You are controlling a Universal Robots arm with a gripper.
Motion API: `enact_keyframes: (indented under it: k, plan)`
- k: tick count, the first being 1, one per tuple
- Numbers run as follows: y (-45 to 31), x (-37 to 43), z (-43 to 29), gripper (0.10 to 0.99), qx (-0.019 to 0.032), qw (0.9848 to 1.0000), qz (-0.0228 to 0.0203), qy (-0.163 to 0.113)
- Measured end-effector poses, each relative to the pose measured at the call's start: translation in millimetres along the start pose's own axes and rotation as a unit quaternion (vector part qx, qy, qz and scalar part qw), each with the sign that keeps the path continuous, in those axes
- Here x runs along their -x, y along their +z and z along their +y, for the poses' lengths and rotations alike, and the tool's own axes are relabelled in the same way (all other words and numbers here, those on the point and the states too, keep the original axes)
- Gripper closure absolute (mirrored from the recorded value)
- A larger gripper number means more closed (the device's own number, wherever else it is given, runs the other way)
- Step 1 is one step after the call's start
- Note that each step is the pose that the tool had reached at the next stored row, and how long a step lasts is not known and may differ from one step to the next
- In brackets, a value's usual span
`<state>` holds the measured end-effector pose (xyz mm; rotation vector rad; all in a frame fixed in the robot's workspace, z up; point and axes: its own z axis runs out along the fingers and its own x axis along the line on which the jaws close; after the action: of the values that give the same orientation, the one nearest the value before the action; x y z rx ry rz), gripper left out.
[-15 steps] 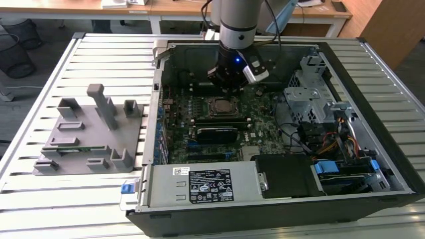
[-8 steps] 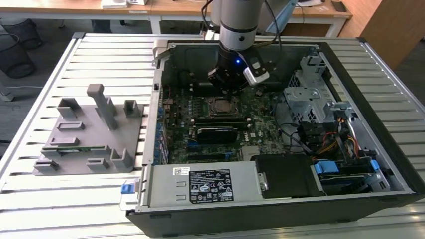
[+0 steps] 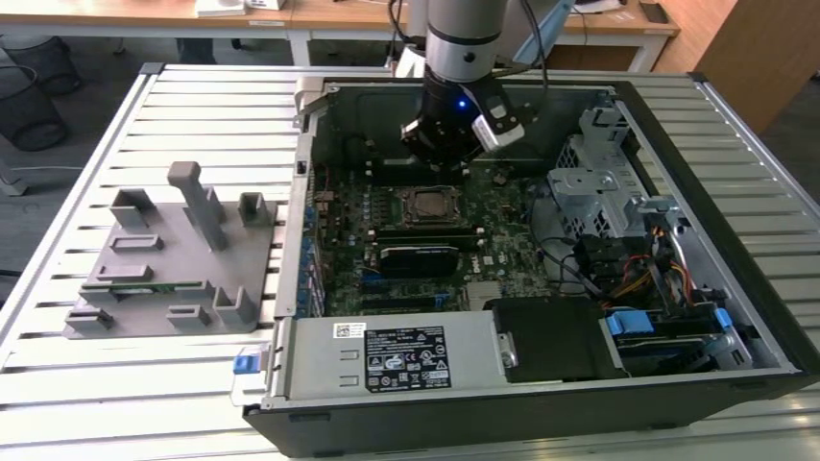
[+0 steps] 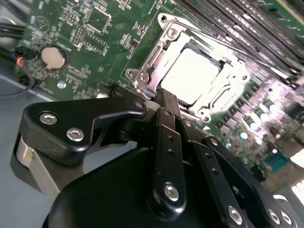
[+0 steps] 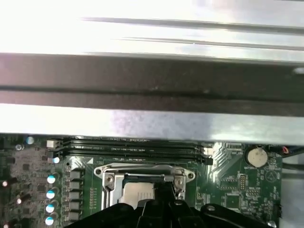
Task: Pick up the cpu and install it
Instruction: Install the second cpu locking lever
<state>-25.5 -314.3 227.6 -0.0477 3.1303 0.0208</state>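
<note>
The cpu [image 4: 190,76], a flat square chip with a pale silver top, lies flat inside the metal-framed socket [image 4: 142,71] of the green motherboard [image 4: 85,33]. My gripper [image 4: 165,98] hangs just above the socket's edge, its black fingers drawn together with nothing between them, apart from the chip. In the first wrist view the cpu [image 5: 135,192] shows in the socket [image 5: 142,173] just beyond my gripper [image 5: 164,190]. In the exterior view my gripper [image 3: 443,154] hovers inside the open computer case, slightly behind the socket [image 3: 429,204].
The open case [image 3: 666,384] lies on a slatted table [image 3: 192,96]. A grey plastic fixture [image 3: 173,259] with a thin green memory stick [image 3: 134,285] stands at the exterior view's left. A power supply [image 3: 384,355], drive cage [image 3: 596,182] and cables [image 3: 628,279] crowd the case.
</note>
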Motion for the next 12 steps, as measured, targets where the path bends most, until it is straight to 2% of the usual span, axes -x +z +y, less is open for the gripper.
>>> enact_keyframes:
  k: [4, 12]
  plan:
    - [-0.6, -0.1, -3.5, 0.98, 0.0, 1.0, 0.0, 0.0]
    - [-0.9, -0.8, -25.1, 0.98, 0.0, 1.0, 0.0, 0.0]
